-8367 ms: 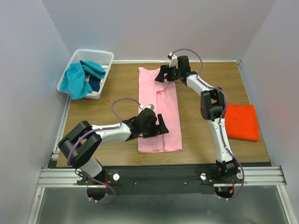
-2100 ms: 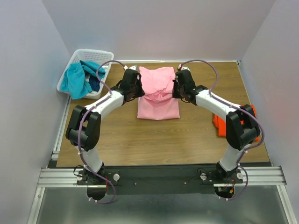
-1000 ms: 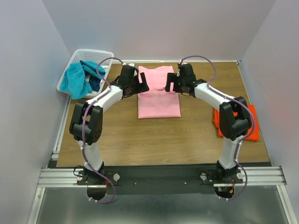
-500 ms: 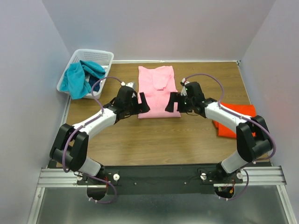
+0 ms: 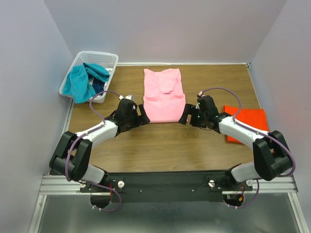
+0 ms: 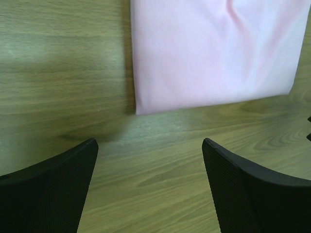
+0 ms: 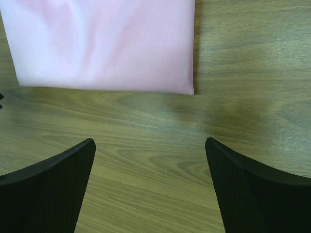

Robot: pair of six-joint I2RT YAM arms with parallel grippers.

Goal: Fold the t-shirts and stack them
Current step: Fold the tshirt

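Your left gripper [image 5: 141, 114] stands spread wide over bare wood, just off the near left corner of the pink t-shirt [image 5: 164, 97], and it holds nothing. In its wrist view you see the two black fingers [image 6: 53, 184] framing that corner, with a strip of table between them and the cloth. Your right gripper [image 5: 186, 117] mirrors it at the near right corner, its jaws equally wide and empty, and its fingertips are apart from the fabric.

The pink t-shirt lies folded into a neat rectangle at the middle of the table [image 5: 165, 145], toward the far side. Its near edge is straight and flat, and a smaller folded flap rests on its far half. The orange t-shirt [image 5: 252, 121] lies folded on the right side of the table, well apart from the pink one, with the right arm's forearm crossing its near left part.

At the far left you have a white basket [image 5: 108, 57] holding a teal garment [image 5: 79, 83] that spills over its left rim. A dark blue one [image 5: 98, 87] shows just beside it.
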